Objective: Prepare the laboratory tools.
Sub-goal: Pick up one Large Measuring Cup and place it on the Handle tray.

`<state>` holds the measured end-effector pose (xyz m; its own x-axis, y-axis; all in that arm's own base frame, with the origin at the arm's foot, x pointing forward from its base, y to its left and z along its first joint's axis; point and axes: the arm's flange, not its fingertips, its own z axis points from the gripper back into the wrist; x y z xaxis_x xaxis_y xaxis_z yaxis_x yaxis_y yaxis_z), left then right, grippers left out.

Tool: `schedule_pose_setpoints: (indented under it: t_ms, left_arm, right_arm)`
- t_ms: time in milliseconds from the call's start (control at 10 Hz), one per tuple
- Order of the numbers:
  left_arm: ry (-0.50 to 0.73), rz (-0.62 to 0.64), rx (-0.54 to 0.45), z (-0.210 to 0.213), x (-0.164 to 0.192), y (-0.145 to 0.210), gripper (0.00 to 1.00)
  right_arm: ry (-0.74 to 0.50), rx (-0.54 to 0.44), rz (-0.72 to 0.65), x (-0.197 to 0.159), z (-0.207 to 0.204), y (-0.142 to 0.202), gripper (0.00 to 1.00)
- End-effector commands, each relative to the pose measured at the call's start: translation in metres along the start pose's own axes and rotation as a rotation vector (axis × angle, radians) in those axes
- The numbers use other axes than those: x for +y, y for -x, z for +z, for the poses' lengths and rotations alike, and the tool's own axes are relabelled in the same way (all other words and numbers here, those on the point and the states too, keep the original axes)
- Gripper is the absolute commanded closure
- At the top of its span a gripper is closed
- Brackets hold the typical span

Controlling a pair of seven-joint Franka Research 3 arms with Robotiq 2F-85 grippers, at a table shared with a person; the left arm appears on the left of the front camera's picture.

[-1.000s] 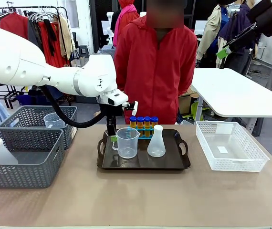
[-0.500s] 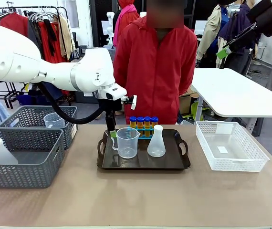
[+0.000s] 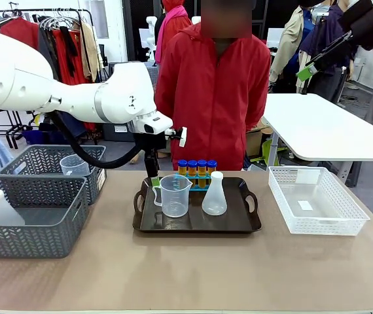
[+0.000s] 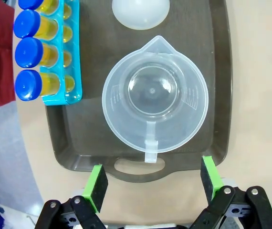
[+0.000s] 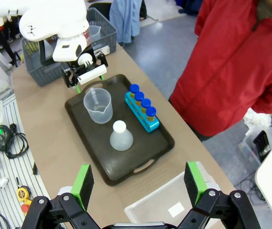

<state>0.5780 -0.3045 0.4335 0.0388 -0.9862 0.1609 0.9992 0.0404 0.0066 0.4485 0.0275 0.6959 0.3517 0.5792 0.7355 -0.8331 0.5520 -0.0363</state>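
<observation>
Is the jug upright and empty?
Upright and empty. The jug stands on the tray, mouth up; the left wrist view looks straight down to its bare bottom.

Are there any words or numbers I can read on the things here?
None can be read.
Jug: faint scale marks on its wall, too small to read.
White basket: a small label lies inside, too blurred to read.
Grey basket: a white label on its side, too blurred to read.
Tubes, flask, tray: no print seen.
</observation>
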Motion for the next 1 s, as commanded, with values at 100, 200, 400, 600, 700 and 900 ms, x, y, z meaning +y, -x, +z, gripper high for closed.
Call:
schedule_pose_setpoints:
  t_ms: [100,200,400,600,700,900]
  left_arm:
    - [0.003,0.001,0.001,-0.002,0.000,0.000,0.00]
    - [0.003,0.001,0.001,-0.002,0.000,0.000,0.00]
    - [0.003,0.001,0.001,-0.002,0.000,0.000,0.00]
    - [0.003,0.001,0.001,-0.002,0.000,0.000,0.00]
    - [0.003,0.001,0.001,-0.002,0.000,0.000,0.00]
    - [-0.016,0.011,-0.064,0.019,-0.004,0.005,0.00]
  right_arm:
    - [-0.012,-0.015,0.007,0.000,0.001,-0.001,0.00]
    - [-0.012,-0.015,0.007,0.000,0.001,-0.001,0.00]
    - [-0.012,-0.015,0.007,0.000,0.001,-0.001,0.00]
    - [-0.012,-0.015,0.007,0.000,0.001,-0.001,0.00]
    - [-0.012,-0.015,0.007,0.000,0.001,-0.001,0.00]
    - [-0.012,-0.015,0.007,0.000,0.001,-0.001,0.00]
